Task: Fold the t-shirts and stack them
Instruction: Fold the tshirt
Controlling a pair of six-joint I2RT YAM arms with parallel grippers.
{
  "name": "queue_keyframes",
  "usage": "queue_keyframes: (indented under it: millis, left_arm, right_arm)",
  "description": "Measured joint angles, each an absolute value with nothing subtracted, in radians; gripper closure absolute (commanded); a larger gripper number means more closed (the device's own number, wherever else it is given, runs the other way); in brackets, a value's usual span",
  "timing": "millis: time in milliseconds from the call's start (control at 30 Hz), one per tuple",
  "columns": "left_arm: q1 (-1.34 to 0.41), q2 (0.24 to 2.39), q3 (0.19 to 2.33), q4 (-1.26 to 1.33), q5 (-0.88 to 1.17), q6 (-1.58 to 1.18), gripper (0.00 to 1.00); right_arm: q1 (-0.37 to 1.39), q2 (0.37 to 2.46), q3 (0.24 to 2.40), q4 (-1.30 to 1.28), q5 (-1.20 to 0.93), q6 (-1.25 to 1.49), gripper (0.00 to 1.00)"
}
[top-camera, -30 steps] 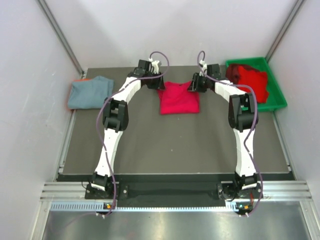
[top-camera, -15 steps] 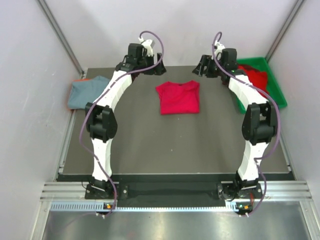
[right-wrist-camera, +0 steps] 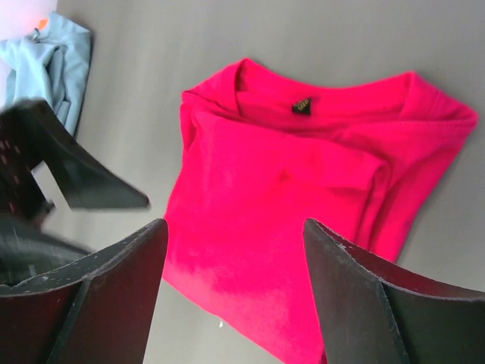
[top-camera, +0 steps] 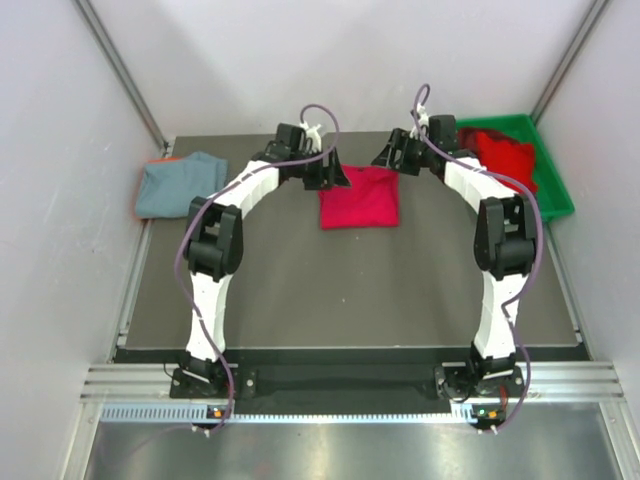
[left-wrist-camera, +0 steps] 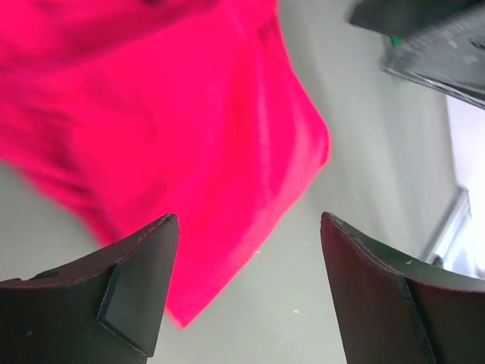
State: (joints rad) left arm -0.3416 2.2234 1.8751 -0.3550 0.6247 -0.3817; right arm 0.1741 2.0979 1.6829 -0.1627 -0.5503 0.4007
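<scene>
Far left of bench (top-camera: 300,285): grey-blue t-shirt (top-camera: 180,186), likely the stack base. Left hand (top-camera: 329,177) spread, empty, over the far-left corner of the folded red t-shirt (top-camera: 360,198). Right hand (top-camera: 386,155) spread, empty, just beyond its far-right corner. Advice: pinch all layers at both corners, lift level.

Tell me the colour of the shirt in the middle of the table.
Bright red; the shirt shows best in the right wrist view.

A robot lab cell: white panel walls (top-camera: 60,150), aluminium frame rails (top-camera: 330,384), dark table (top-camera: 350,290).
</scene>
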Motion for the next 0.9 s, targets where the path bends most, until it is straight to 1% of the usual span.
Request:
queue_keyframes:
  millis: [233,633,900]
  left_arm:
    - [-0.393,2.269,1.875,-0.332,0.684,-0.408,0.20]
    - [-0.380,2.347,1.870,-0.317,0.692,-0.429,0.19]
    - [-0.381,2.352,1.869,-0.318,0.678,-0.421,0.19]
  right_arm:
    - [0.179,2.141,1.683,-0.150,-0.570,0.440,0.28]
    - [0.241,2.240,1.684,-0.120,-0.603,0.503,0.28]
    - [0.247,2.354,1.793,-0.118,-0.607,0.525,0.28]
